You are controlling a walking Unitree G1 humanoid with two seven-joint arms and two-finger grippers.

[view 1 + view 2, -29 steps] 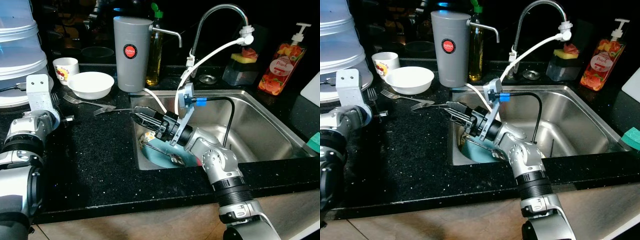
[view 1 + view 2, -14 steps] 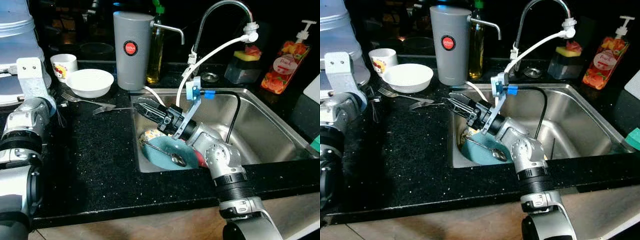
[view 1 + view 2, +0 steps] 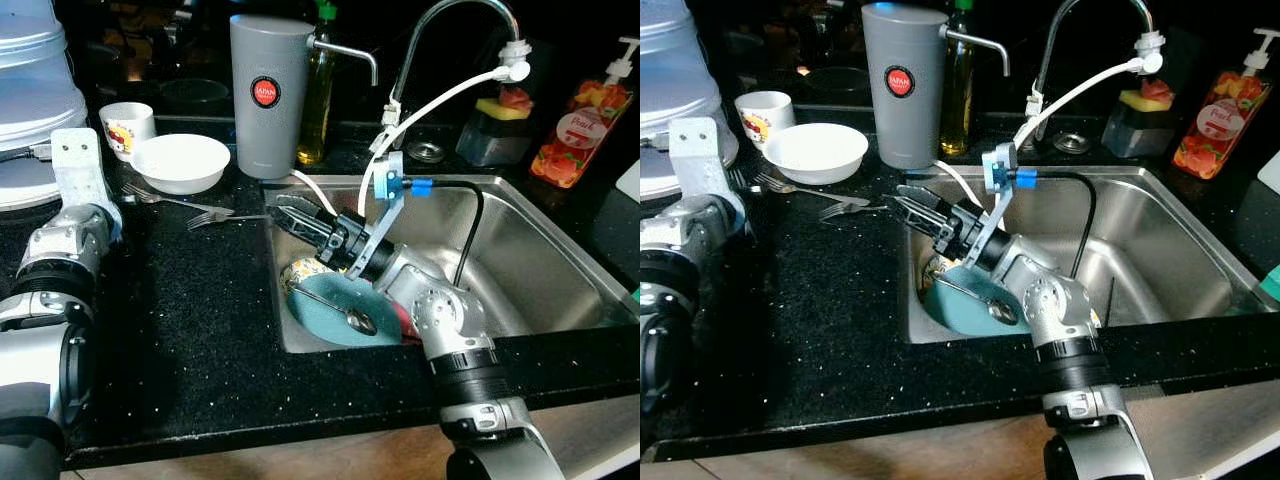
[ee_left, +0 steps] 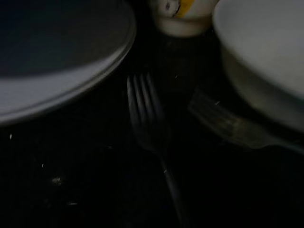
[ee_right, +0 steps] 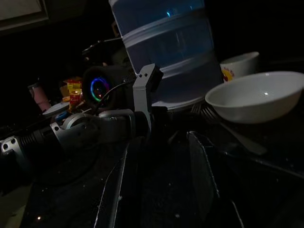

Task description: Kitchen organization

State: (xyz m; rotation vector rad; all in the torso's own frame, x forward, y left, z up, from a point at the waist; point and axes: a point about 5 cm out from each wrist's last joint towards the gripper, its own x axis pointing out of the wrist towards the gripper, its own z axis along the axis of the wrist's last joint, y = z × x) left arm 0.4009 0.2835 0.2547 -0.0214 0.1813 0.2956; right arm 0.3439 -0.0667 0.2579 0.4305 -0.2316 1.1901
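Observation:
Three forks lie on the black counter: one by my left gripper, one in front of a white bowl, the third with its handle reaching the sink's left rim. My right gripper is open and holds nothing, hovering over the sink's left edge just right of that handle; in its wrist view the gripper faces the bowl. In the sink a blue plate carries a spoon. My left arm rests at the counter's left; its wrist view looks at a fork and a second fork.
A grey jug, an oil bottle and a small cup stand behind the bowl. Stacked plastic containers are at far left. The faucet with white hose arches over the sink; a soap bottle stands at right.
The camera has shifted slightly. My right gripper has hardly moved and is still at the sink's left rim. The left arm has wobbled slightly; forks and bowl are unmoved.

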